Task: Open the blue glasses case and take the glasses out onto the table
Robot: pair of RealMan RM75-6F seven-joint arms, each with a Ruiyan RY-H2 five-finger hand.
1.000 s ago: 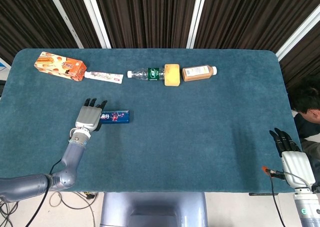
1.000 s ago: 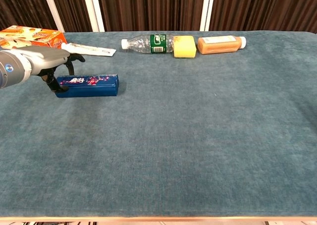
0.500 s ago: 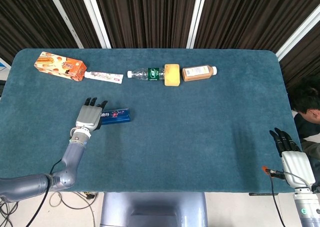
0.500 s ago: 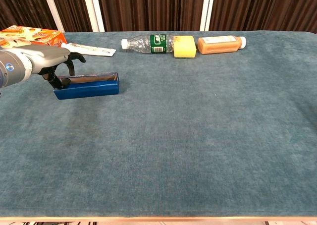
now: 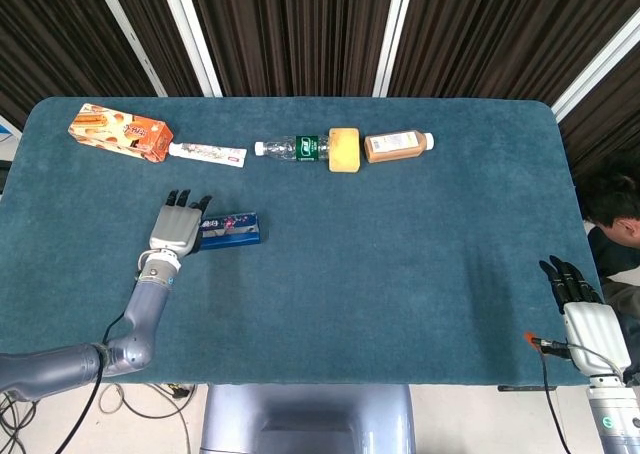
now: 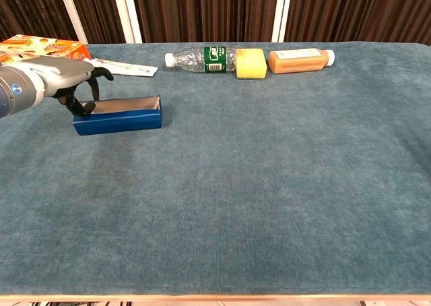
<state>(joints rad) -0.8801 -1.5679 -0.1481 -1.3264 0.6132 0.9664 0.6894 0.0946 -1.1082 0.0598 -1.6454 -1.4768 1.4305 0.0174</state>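
left hand [image 5: 177, 230] on blue glasses case [image 6: 118, 114] left end

Two bottles [image 5: 290, 148] [image 5: 397, 145], one blue glasses case [image 5: 230, 231], one snack box [image 5: 120, 132], one tube [image 5: 207, 154], one yellow sponge [image 5: 344, 149], two hands [image 5: 176, 228] [image 5: 592, 334].

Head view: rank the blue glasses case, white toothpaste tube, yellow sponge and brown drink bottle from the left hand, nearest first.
1. Blue glasses case, at the left hand.
2. White toothpaste tube, behind it.
3. Yellow sponge, back centre.
4. Brown drink bottle, right of sponge.
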